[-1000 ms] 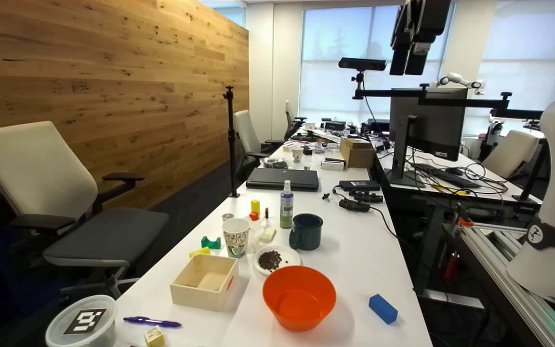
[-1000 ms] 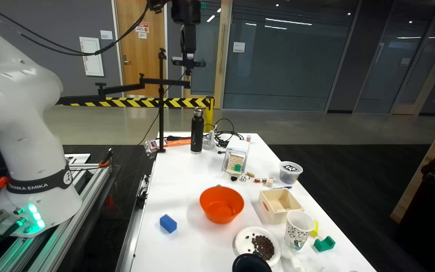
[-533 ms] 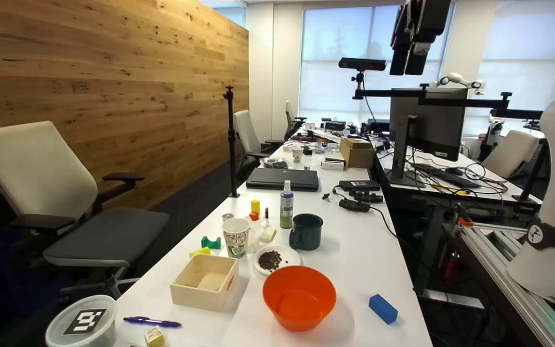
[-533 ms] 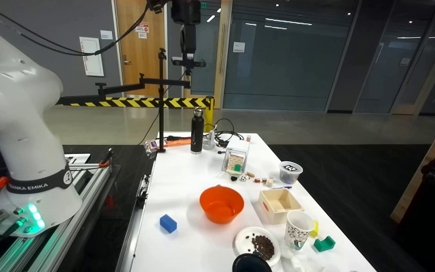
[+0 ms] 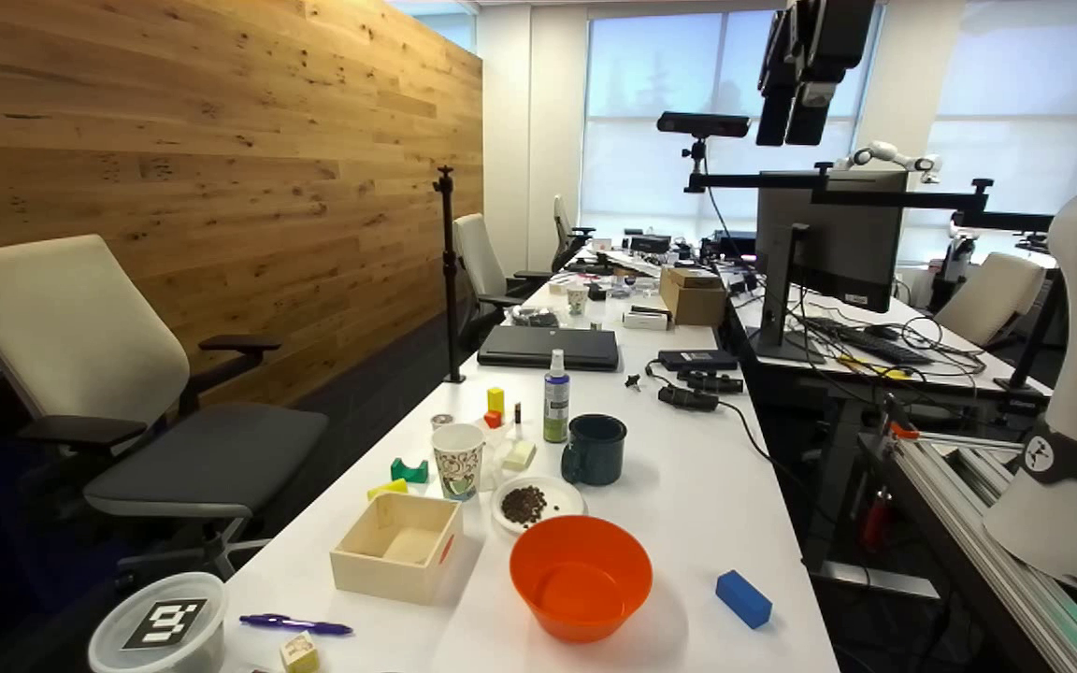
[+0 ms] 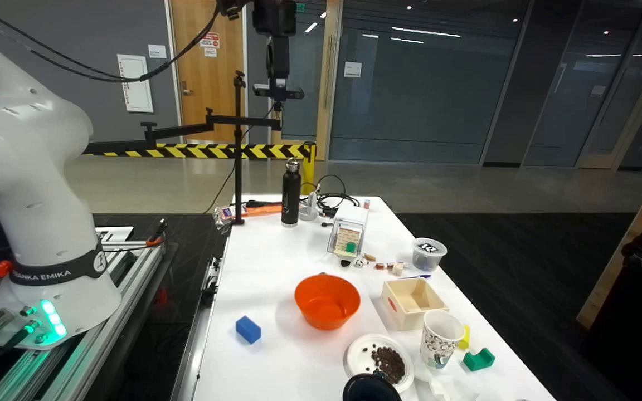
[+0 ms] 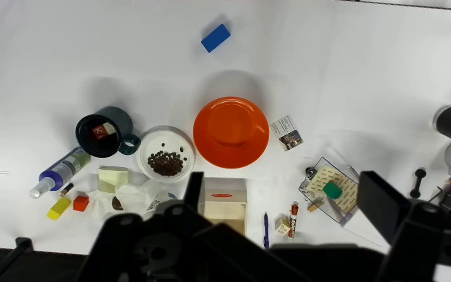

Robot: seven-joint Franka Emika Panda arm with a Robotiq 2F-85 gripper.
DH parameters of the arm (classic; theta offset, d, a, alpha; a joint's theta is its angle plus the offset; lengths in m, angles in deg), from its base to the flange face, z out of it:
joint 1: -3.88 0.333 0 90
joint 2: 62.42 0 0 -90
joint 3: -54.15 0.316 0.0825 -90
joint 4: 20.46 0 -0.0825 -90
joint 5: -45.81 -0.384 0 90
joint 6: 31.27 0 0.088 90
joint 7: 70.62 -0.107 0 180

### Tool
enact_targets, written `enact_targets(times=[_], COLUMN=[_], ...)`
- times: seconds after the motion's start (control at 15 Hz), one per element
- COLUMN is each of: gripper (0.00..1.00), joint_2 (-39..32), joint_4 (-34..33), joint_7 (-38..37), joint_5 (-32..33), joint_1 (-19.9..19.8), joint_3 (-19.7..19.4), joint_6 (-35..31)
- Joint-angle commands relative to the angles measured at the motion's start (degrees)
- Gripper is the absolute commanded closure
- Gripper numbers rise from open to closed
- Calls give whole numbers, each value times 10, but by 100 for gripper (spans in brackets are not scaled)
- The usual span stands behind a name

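Note:
My gripper (image 7: 283, 176) is open and empty, high above the table. Its two black fingers stand wide apart in the wrist view. Its dark body also shows at the top of both exterior views (image 5: 793, 117) (image 6: 277, 55). Below it lie an orange bowl (image 7: 231, 133), a cream wooden box (image 7: 225, 196) partly hidden by a finger, and a white lid (image 7: 147, 156) with dark beans. A dark mug (image 7: 118, 119) holding a small packet lies left of the lid. A blue block (image 7: 215, 38) lies apart from the rest. A clear container (image 7: 321, 203) holds a green piece (image 7: 332, 190).
A spray bottle (image 5: 555, 402), paper cup (image 5: 458, 463), green block (image 5: 409, 471), purple pen (image 5: 295, 624) and lidded tub (image 5: 165, 626) stand or lie on the table. A black bottle (image 6: 291, 195) and a black pole (image 6: 238, 150) rise at the table's far end. A camera arm (image 6: 187, 129) extends sideways.

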Motion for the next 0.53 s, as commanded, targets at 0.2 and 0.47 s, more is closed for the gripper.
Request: enact_targets(times=[0.2,0.47], gripper=[0,0], joint_2=[-3,-9], joint_4=[5,14], joint_7=[7,49], joint_5=[1,23], joint_1=[3,4], joint_3=[-8,-17], joint_6=[-31,-148])
